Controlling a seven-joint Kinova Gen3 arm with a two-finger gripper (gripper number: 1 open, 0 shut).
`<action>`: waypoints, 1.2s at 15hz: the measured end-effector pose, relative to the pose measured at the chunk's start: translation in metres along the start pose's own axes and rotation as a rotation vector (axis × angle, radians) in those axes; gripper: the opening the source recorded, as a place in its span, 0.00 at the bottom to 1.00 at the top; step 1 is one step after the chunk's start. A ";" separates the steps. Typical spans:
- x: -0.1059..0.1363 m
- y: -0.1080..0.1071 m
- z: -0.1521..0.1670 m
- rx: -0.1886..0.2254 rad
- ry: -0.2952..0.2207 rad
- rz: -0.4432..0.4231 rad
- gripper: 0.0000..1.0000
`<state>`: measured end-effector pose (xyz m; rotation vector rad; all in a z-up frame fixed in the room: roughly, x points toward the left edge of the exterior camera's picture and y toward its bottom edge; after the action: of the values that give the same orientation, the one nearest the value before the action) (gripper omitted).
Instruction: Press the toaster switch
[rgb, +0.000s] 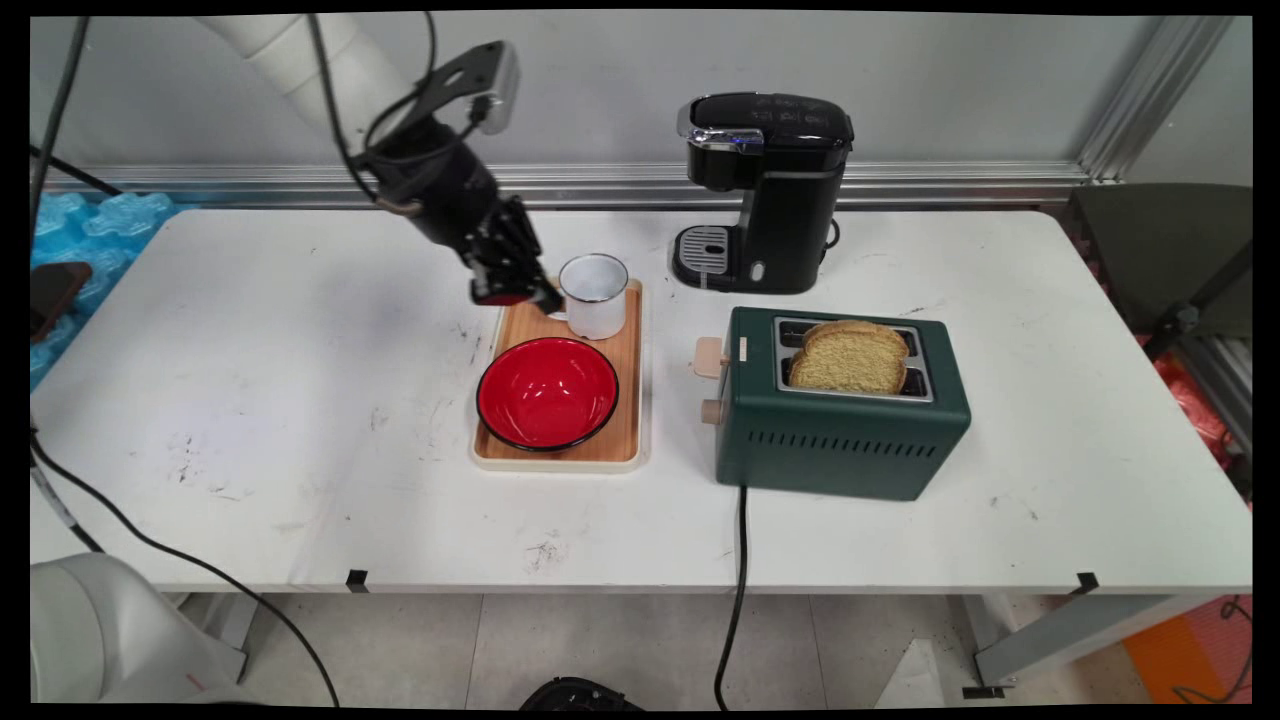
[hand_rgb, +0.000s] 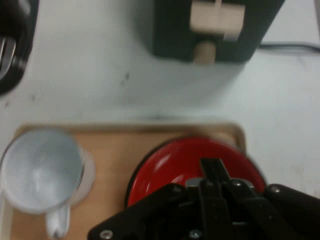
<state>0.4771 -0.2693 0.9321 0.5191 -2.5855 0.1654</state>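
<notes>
Gripper (rgb: 528, 292) (apparently closed, holding nothing) hovers beside empty mug (rgb: 594, 295); empty red bowl (rgb: 547, 392) shares tray (rgb: 628, 400).

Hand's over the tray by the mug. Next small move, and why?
Probably open the hand and nudge it toward the white enamel mug: its fingers look shut on nothing, and in the hand view they sit over the red bowl, with the mug's handle off to one side.
</notes>
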 end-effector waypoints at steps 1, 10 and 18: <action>0.008 0.003 0.005 -0.003 0.011 0.002 0.00; 0.062 0.014 0.046 -0.002 0.070 0.044 0.00; 0.089 0.009 0.074 0.023 0.080 0.046 0.00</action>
<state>0.3689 -0.3064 0.9116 0.4518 -2.5213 0.2273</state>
